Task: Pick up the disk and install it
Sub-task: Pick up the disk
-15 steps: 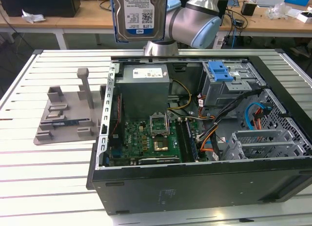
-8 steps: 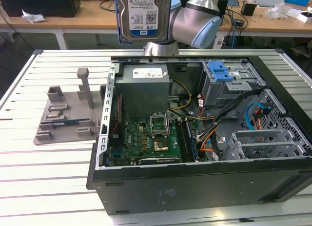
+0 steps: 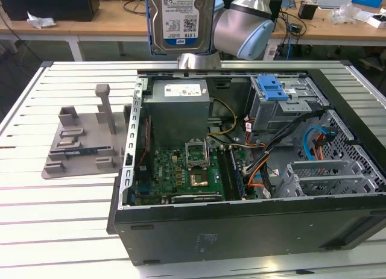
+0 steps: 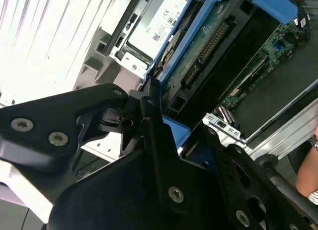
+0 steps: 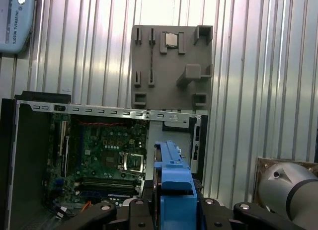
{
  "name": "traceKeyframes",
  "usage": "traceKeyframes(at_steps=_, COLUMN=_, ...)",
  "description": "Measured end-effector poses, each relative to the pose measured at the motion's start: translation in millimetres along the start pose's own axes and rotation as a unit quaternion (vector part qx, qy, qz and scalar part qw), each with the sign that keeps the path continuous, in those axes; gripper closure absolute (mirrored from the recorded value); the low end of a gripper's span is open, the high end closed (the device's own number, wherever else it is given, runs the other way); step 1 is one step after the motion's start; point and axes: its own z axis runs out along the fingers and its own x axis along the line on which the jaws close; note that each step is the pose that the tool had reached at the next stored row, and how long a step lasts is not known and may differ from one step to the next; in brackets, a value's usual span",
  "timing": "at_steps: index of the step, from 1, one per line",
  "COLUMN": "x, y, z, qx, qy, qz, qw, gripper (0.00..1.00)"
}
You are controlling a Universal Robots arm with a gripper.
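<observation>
One flat silver metal disk [image 3: 181, 20], with a white-and-blue label and blue plastic rails, hangs upright high above the open black computer case [image 3: 241, 231] in the exterior view. In the second wrist view the black gripper [image 4: 171, 125] is clamped on its blue rail. In the first wrist view the disk stands edge-on to the right of the green motherboard [image 5: 107, 160]. To my judgement, a firm, square hold clear of the loose cables [image 3: 283, 134] matters most.

Silver metal disk [image 3: 181, 26], glossy paper label [image 3: 180, 11], blue plastic rails [image 5: 174, 190]; white slatted metal table [image 3: 60, 219].
</observation>
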Motion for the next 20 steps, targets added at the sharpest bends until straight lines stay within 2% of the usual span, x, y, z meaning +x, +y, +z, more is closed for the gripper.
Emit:
traceKeyframes(at_steps=5, x=0.5, y=-4.5, z=2.3, qx=0.0, qy=0.0, qz=0.0, qw=1.0, gripper=0.63)
traceKeyframes(at_steps=20, x=2.0, y=-9.9, z=6.0, qx=0.0, qy=0.0003, qz=0.0, qw=1.0, gripper=0.63)
